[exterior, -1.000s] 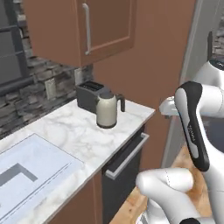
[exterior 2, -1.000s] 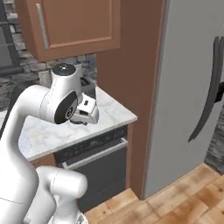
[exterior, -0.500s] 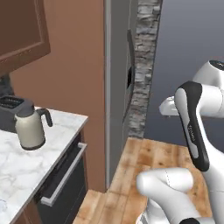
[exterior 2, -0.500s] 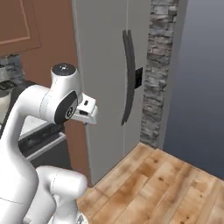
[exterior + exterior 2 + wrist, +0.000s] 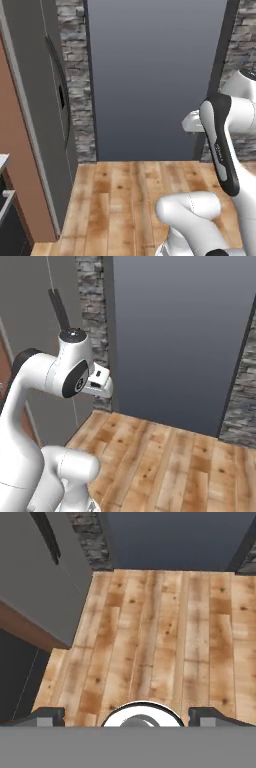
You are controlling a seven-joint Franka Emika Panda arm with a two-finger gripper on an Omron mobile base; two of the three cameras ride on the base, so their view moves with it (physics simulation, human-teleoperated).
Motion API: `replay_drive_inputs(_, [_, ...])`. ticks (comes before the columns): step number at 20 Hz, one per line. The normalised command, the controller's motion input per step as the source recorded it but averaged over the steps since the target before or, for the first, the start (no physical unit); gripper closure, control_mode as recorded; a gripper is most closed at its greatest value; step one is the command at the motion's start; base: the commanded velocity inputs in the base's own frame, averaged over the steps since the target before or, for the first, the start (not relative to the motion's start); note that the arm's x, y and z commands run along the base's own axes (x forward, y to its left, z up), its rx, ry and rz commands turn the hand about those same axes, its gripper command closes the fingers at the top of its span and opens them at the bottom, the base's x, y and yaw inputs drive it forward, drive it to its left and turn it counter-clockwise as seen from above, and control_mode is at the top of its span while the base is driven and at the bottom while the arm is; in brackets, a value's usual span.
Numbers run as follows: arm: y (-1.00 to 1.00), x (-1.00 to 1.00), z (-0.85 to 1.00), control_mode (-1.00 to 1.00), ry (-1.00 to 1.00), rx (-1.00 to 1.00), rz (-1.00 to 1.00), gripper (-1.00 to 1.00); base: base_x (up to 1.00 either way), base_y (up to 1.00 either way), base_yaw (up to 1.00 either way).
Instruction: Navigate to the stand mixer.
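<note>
Wood plank floor [image 5: 130,200] runs up to a big blue-grey wall panel [image 5: 155,75], with stone strips [image 5: 75,75] on both sides and the grey fridge [image 5: 45,115] at left. Gripper [image 5: 125,714] hangs over the planks with its 2 fingertips wide apart, holding nothing. Can't spot the stand mixer from here.

grey fridge [image 5: 42,115] at left, dark doorway [image 5: 150,75] ahead, wooden floor [image 5: 125,195] below

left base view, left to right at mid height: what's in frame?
Brown cabinet side → grey fridge with its dark handle → stone wall strip → dark blue-grey panel → robot arm. No stand mixer here.
</note>
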Motion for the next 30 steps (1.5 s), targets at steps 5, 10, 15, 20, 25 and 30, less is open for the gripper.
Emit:
replay_drive_inputs(5, [0.00,0.00,0.00,1.00,0.00,0.00,0.00,-1.00,0.00,-0.70,-0.56])
replay_drive_inputs(10, [0.00,0.00,0.00,1.00,0.00,0.00,0.00,-1.00,0.00,-0.68,-0.55])
replay_drive_inputs(15, [0.00,0.00,0.00,1.00,0.00,0.00,0.00,-1.00,0.00,-0.67,-0.55])
replay_drive_inputs(20, [0.00,0.00,0.00,1.00,0.00,0.00,0.00,-1.00,0.00,-0.71,-0.53])
replay_drive_inputs(25, [0.00,0.00,0.00,1.00,0.00,0.00,0.00,-1.00,0.00,-0.73,-0.52])
replay_drive_inputs(30, [0.00,0.00,0.00,1.00,0.00,0.00,0.00,-1.00,0.00,-0.76,-0.51])
